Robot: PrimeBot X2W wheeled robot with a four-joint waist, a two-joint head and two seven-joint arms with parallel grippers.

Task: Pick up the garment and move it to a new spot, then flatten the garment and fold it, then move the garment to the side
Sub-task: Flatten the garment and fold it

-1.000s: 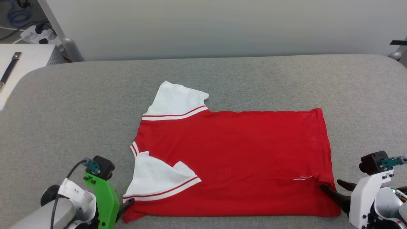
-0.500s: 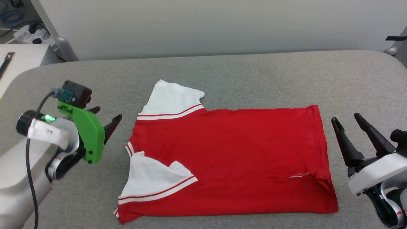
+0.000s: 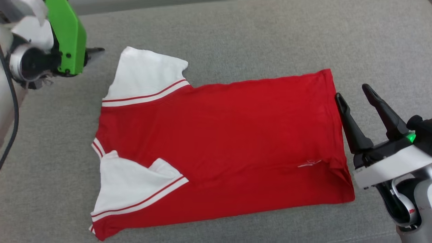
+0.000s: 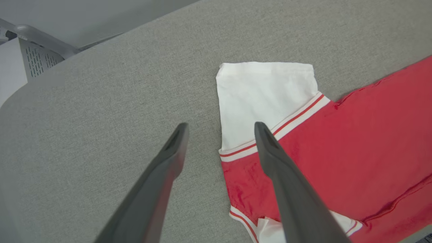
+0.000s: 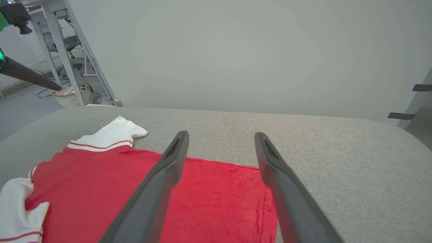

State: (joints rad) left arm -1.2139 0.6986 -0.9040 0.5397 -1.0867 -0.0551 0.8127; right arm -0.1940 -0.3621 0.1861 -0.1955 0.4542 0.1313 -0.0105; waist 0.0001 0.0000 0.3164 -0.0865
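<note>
Head view: red shirt (image 3: 219,145) lies flat on the grey bench (image 3: 253,33), collar end left, hem right. Left claw (image 3: 94,54) hangs beside the far white sleeve (image 3: 145,74). Right claw (image 3: 352,91) sits just off the hem, fingers apart, empty.

Left wrist view: claw (image 4: 221,125) spread wide over the sleeve's edge, holding nothing.

Right wrist view: claw (image 5: 221,134) spread above the hem corner. The shirt lies well short of the bench's far edge.

Green-plated left claw (image 4: 219,125), white-cased right claw (image 3: 352,91), dark fingers (image 3: 351,131).
</note>
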